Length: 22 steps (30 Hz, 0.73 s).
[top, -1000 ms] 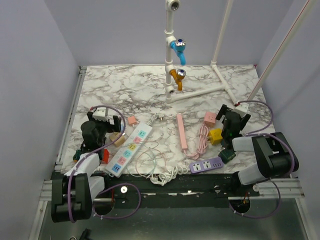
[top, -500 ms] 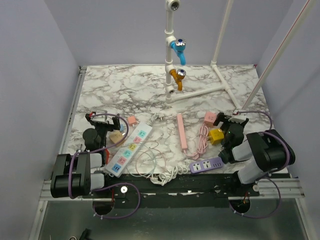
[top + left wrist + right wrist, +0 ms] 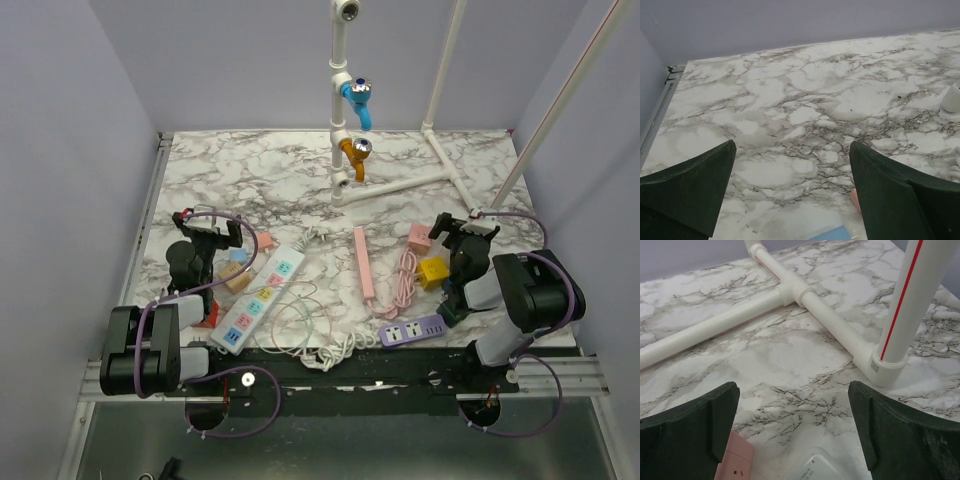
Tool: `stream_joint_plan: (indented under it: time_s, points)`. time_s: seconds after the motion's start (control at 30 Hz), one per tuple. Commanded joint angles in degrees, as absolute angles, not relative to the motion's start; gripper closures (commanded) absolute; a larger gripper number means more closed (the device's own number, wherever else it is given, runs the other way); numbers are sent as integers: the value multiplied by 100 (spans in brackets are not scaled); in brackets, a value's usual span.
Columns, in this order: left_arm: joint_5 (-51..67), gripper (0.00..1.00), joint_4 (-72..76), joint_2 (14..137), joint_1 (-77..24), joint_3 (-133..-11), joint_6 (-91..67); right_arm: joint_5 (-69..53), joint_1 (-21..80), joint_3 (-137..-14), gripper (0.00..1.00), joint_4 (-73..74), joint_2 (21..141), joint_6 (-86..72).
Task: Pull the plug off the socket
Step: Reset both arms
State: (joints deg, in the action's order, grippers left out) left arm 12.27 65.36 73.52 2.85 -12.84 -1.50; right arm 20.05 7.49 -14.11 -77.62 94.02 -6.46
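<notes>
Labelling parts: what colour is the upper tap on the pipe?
The upper tap is blue; top external view shows it best.

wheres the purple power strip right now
In the top view the purple power strip lies near the table's near edge, right of centre, just on the near side of the coiled pink cable and the yellow adapter.

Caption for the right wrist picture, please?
Open right pincer over a marble table, facing white pipes, a pink adapter nearby.
</notes>
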Motion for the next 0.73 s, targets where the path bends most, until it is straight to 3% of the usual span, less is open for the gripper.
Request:
stream_joint_plan:
  time_s: [0.0, 0.7]
  points:
    - [1098, 1, 6400, 7335, 255, -1262, -123, 1916, 723, -1347, 0, -7768, 9386, -715]
    - [870, 1, 6292, 7330, 245, -1302, -194, 1916, 729, -1318, 0, -7813, 9370, -701]
